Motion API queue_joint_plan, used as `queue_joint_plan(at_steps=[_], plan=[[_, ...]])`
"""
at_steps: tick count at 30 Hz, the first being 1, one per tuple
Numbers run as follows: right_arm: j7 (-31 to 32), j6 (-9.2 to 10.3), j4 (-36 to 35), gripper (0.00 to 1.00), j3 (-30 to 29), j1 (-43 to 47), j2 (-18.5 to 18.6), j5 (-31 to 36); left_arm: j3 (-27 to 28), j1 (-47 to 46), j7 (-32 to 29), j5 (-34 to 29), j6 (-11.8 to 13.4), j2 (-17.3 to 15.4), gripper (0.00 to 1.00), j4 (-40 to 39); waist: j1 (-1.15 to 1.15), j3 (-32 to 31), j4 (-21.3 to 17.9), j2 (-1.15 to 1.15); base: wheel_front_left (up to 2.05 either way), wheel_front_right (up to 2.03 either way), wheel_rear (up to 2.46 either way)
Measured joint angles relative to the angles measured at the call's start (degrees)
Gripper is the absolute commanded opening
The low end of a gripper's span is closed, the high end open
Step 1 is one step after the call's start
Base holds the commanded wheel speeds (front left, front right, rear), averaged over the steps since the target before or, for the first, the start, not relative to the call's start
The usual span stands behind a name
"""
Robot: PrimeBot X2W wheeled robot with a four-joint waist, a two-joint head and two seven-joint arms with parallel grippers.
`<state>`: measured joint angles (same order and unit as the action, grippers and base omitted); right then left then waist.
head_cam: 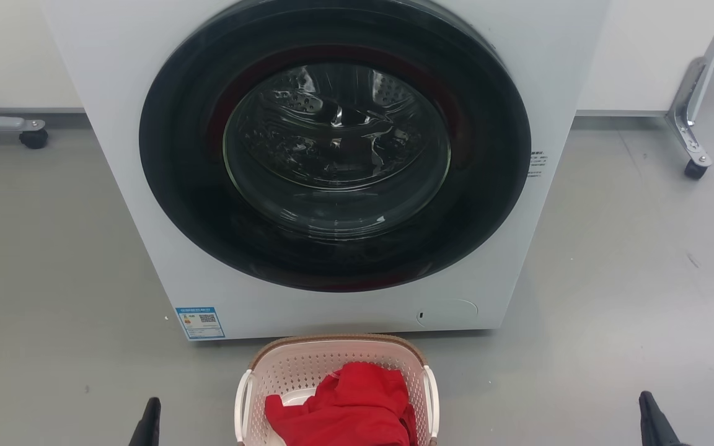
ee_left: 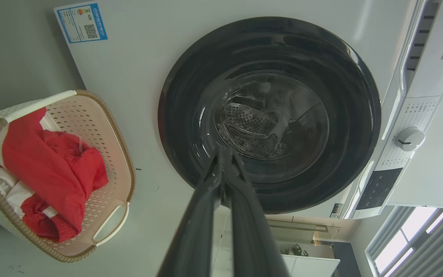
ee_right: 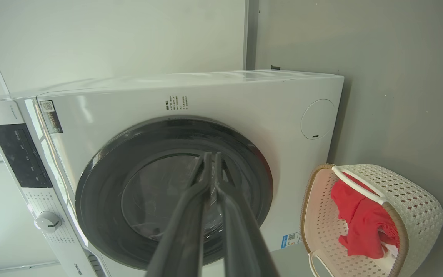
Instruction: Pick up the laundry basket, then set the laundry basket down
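The laundry basket stands on the grey floor right in front of the washer, at the bottom middle of the head view. It is cream-white and perforated, with a brown rim and white side handles, and it holds red and white clothes. The left wrist view has the laundry basket at its left, the right wrist view has the laundry basket at its lower right. My left gripper is well to the basket's left; my right gripper is far to its right. Both are shut on nothing: left gripper, right gripper.
A white front-loading washer with a closed dark round door rises just behind the basket. Metal stand legs on castors sit at the far left and far right. Open grey floor lies on both sides.
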<state>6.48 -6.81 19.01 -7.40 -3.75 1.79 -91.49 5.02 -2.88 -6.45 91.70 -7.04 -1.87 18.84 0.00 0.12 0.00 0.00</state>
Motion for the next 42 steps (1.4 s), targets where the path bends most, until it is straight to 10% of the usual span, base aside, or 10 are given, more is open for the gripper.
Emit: queue_joint_plan(at_steps=[20,42], plan=[[-3.68,1.9,0.56,1.0,4.79,1.22,-0.42,3.64,-4.1,1.27,3.7,-4.17,2.03,0.19,1.0,-0.43,0.0,0.13,-0.07,0.0,0.0,0.0,0.0],[-8.45,5.61,-0.25,1.0,13.5,-0.34,0.56,24.91,-10.13,0.87,8.23,-25.38,5.6,-0.12,1.0,-2.96,0.0,0.82,-0.16,0.0,0.0,0.0,0.0]])
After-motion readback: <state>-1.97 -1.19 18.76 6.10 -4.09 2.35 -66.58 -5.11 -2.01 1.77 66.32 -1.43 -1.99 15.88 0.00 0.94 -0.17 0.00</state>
